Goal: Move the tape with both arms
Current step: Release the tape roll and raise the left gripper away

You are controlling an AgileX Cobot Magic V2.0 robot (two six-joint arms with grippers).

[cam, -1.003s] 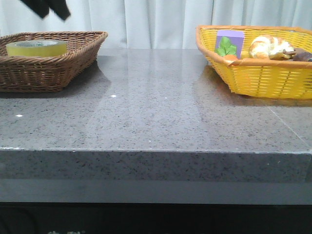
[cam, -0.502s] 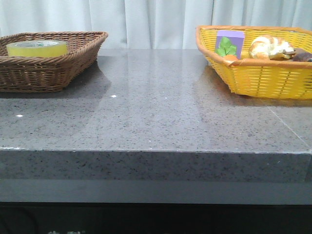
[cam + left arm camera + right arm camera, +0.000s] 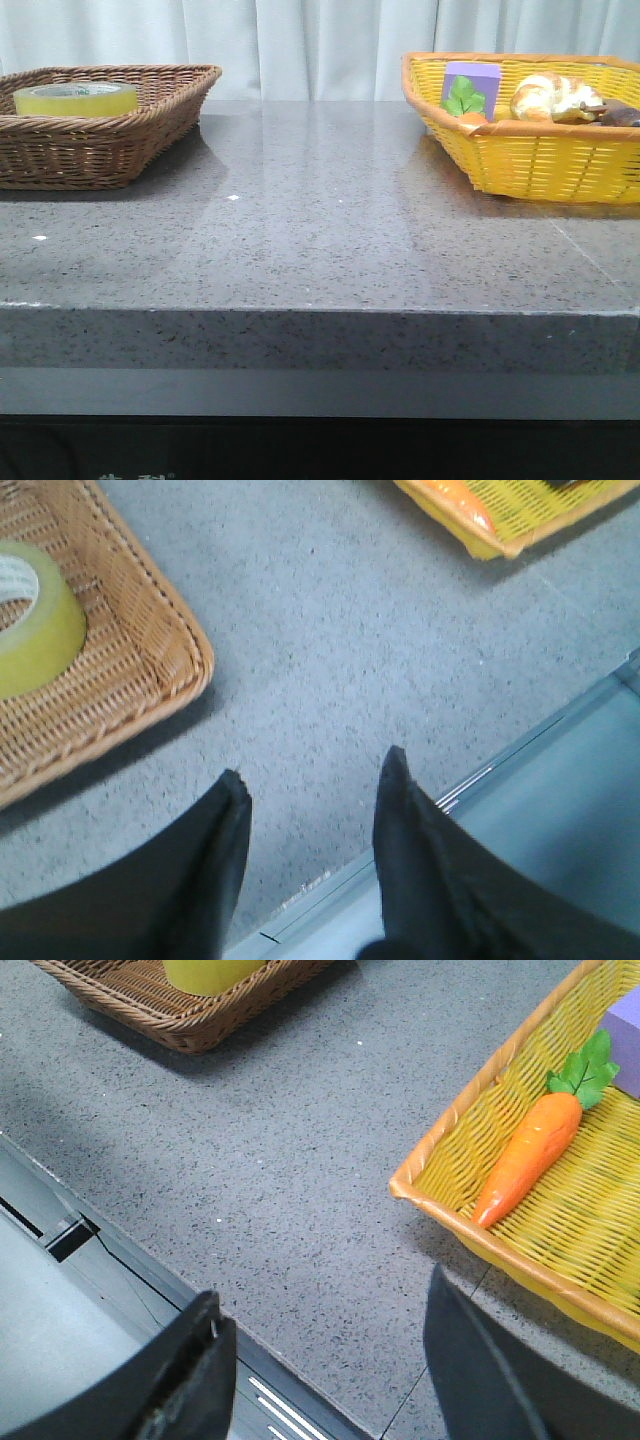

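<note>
The yellow tape roll [image 3: 75, 98] lies flat in the brown wicker basket [image 3: 120, 140] at the table's far left. It also shows in the left wrist view [image 3: 35, 620] and, in part, in the right wrist view [image 3: 210, 972]. Neither arm shows in the front view. My left gripper [image 3: 315, 780] is open and empty above the table's front edge, well apart from the tape. My right gripper [image 3: 325, 1315] is open and empty above the front edge, near the yellow basket [image 3: 470, 1210].
The yellow basket [image 3: 530, 160] at the far right holds a toy carrot [image 3: 525, 1155], a purple box [image 3: 472, 85] and a bun [image 3: 550, 95]. Grey speckled tabletop [image 3: 320, 220] lies between the baskets. A metal rail [image 3: 290, 1400] runs along the front edge.
The left arm, seen earlier at the top left above the brown basket, has left the front view. The tape has not moved.
</note>
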